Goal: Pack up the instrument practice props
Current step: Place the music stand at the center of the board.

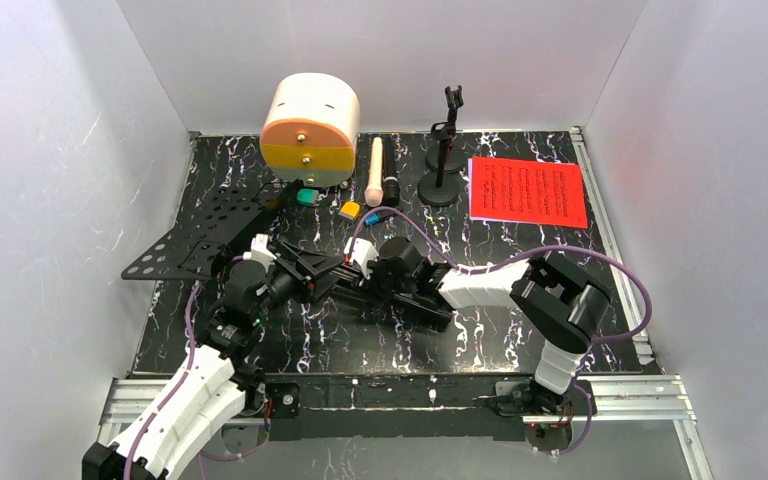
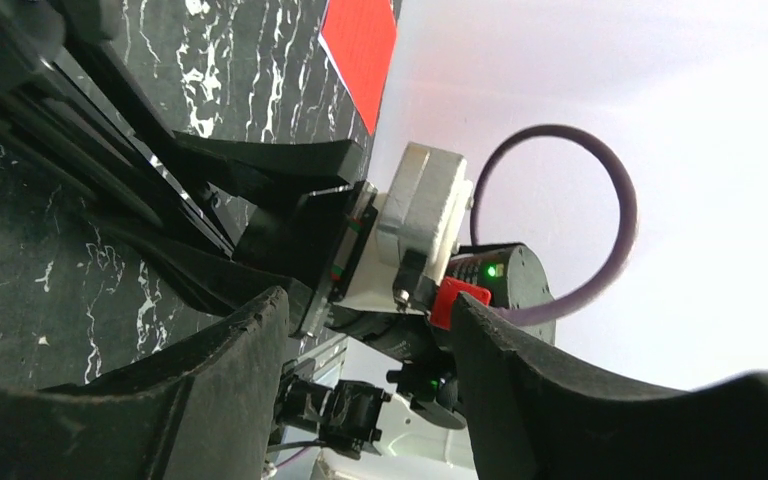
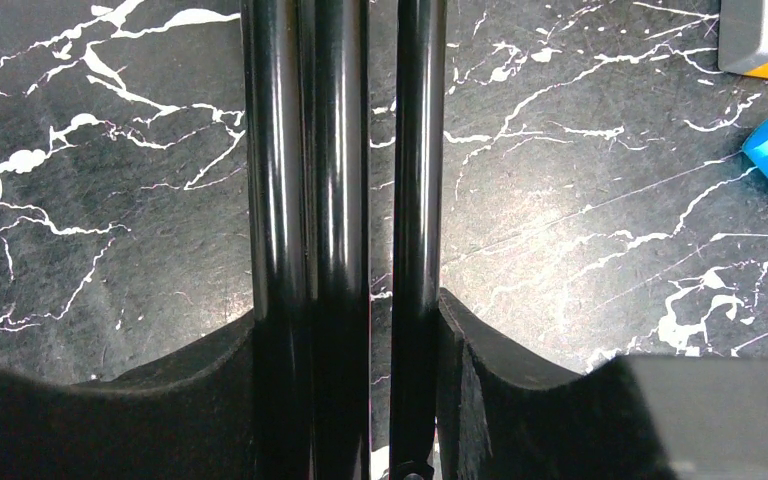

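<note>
Currently the music rack [image 1: 195, 240] is laid flat near the left edge of the tabletop [image 1: 520, 300]. Its tripod legs [image 3: 310, 150] are folded together and run out from it toward the middle, so the long axis is roughly left-to-right, tilted slightly toward the near edge.

The right gripper [image 3: 345, 320] is clamped crosswise on the bundled leg tubes, with the fingers pressed against the outer tubes on both sides.

The left gripper [image 2: 365, 320] is held apart with nothing gripped. Only the right arm's wrist is seen through the gap, and the stand's black parts lie beyond and to one side of the fingertips, not between them.

The rack end is judged nearer to the left arm and the leg end is already held by the right, so any lift is expected to turn on the left fingers being brought across the same axis near the rack.

The red sheet [image 1: 528, 192], cream microphone [image 1: 374, 170] and mic holders [image 1: 440, 185] are left along the far edge, well apart from both grippers, beside a round case [image 1: 310, 130].
</note>
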`<state>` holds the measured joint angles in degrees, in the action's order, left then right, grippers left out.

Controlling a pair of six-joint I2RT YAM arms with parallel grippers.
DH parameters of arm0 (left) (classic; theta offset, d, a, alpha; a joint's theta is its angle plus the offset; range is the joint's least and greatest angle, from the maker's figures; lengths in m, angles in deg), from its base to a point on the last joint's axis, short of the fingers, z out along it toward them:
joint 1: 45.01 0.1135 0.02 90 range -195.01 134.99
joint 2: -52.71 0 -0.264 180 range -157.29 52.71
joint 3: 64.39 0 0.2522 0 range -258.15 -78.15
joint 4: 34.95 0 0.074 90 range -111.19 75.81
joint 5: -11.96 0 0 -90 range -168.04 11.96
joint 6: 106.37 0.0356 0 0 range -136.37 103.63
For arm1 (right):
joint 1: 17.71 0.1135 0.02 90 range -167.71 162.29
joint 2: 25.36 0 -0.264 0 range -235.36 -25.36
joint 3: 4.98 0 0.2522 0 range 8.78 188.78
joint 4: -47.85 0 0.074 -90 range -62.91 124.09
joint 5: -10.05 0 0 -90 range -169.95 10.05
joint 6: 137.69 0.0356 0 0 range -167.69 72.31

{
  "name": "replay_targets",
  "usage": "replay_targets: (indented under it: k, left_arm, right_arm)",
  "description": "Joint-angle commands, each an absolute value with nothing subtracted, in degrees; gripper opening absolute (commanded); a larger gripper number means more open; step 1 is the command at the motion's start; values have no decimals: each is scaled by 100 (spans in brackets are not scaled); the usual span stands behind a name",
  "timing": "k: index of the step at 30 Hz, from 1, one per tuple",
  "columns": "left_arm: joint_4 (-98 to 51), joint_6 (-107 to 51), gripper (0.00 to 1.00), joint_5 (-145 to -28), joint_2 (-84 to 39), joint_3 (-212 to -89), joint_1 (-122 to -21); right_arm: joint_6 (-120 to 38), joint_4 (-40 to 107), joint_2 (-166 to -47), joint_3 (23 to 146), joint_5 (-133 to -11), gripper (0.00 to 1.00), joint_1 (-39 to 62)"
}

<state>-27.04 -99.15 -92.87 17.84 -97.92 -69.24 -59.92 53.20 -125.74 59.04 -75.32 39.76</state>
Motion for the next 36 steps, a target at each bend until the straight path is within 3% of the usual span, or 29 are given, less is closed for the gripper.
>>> replay_targets:
  k: [1, 7, 25, 36]
  left_arm:
    - [-2713, -9169, 58, -9599, 2054, -10257, -6938]
    - [-1502, -9120, 58, -8986, 2630, -10087, -6935]
    - [-1380, -8715, 58, -8803, 1955, -8574, -6936]
    - [-1262, -8474, 58, -9333, 1923, -8352, -6941]
  right_arm:
    - [-6305, 5694, -12558, 6162, -7341, 1, 4044]
    - [-5961, 5610, -12489, 6316, -7283, 1, 3907]
    - [-4933, 4798, -11970, 7183, -6326, 1, 3520]
    - [-4655, 4461, -11985, 7821, -6261, 1, 3321]
